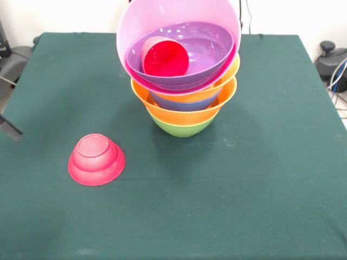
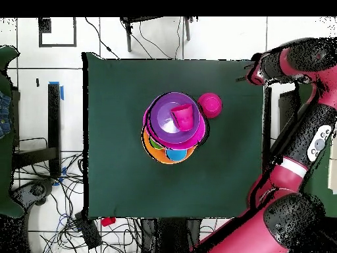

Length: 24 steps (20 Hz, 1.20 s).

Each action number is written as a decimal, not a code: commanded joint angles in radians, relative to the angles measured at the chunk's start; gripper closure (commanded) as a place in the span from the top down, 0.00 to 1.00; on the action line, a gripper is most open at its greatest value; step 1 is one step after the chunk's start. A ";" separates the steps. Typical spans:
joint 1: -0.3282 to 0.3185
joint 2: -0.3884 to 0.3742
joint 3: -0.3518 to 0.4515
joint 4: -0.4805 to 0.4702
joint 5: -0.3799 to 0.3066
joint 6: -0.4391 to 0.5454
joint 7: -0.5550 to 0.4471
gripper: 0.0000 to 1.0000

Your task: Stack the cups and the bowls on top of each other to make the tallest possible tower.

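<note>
The tower [image 1: 183, 92] stands at the table's middle, with a green bowl [image 1: 181, 128] as its base. Above it come an orange bowl [image 1: 162, 111], a blue bowl [image 1: 184, 103] and a second orange bowl [image 1: 225, 78]. A large pink bowl [image 1: 162, 21] leans tilted on top and holds the purple bowl [image 1: 209, 46]. A red cup [image 1: 166, 57] lies on its side in the purple bowl. The small red bowl [image 1: 96, 160] sits upside down on the cloth, apart from the tower. The gripper [image 1: 11, 128] shows only as a dark tip at the table's edge, far from everything. The overhead view shows the tower [image 2: 172, 125] and the red bowl [image 2: 210, 104].
The green table [image 1: 271, 179] has cables and gear beyond its edges. The arm [image 2: 289, 62] bends over the table's right side in the overhead view. A person [image 2: 6, 99] shows at that view's left edge.
</note>
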 commanded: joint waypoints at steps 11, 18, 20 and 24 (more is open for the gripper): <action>-0.097 -0.063 -0.228 0.439 0.225 -0.114 -0.007 1.00; -0.138 -0.053 -0.250 0.507 0.234 -0.204 -0.173 1.00; -0.144 -0.045 -0.247 0.510 0.233 -0.229 -0.234 1.00; -0.157 -0.035 -0.234 0.521 0.241 -0.275 -0.285 1.00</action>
